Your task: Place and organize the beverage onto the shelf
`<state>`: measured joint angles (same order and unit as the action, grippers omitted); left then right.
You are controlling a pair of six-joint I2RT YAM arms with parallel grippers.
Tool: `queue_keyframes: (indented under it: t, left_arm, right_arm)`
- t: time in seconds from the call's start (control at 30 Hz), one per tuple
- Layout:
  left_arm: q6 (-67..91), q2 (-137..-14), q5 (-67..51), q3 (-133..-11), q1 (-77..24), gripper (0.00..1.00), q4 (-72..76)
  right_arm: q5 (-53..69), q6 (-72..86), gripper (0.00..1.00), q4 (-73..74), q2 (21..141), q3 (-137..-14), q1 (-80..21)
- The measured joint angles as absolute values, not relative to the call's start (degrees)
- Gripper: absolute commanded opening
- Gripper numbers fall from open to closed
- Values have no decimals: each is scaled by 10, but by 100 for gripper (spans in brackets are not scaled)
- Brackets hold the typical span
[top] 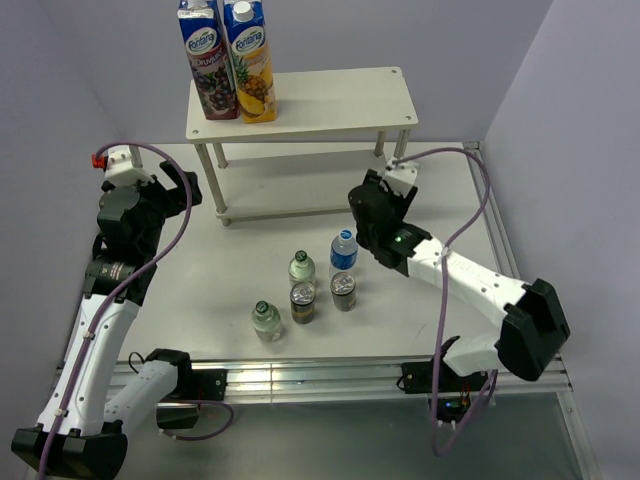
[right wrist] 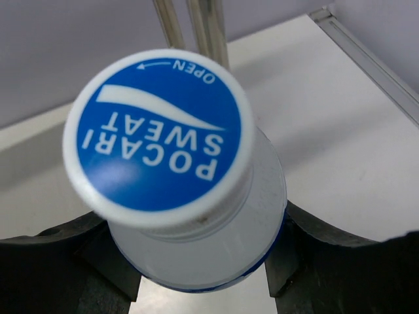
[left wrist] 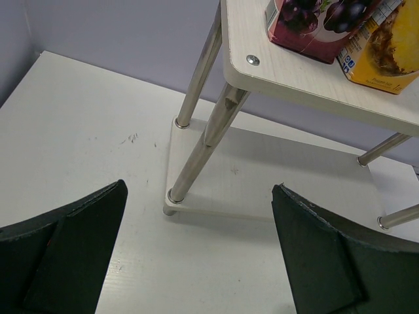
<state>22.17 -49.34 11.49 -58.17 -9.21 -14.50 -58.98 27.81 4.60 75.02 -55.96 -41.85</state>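
The shelf [top: 330, 100] stood at the table's [top: 250, 240] twelve o'clock; the left gripper [left wrist: 196, 255] hung spread wide at its eight o'clock; the right gripper [right wrist: 196, 261] pinched a blue-capped water bottle [right wrist: 157, 131]; a second water bottle [top: 343, 250], green-capped bottles [top: 301, 267] and cans [top: 343, 290] stood at the shelf's six o'clock.

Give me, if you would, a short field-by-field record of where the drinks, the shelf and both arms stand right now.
shelf: top board holds two juice cartons at its left end
drinks on shelf: two juice cartons
drinks in front of shelf: blue-capped bottle, two green-capped bottles, two cans
left jaws: open, empty, facing the shelf's left legs
right jaws: straddling the blue-capped bottle, close on both sides; firm grip unclear
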Motion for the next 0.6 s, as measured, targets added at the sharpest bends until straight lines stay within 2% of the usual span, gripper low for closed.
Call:
queue_keyframes:
  t: [0.3,0.6]
  left_arm:
    - [222,-493,115,-582,-92,99,-145]
    - [222,-493,115,-582,-92,99,-145]
  right_arm:
    - [-522,213,0,-52,901,-656,-351]
    - [-482,203,0,-90,982,-675,-336]
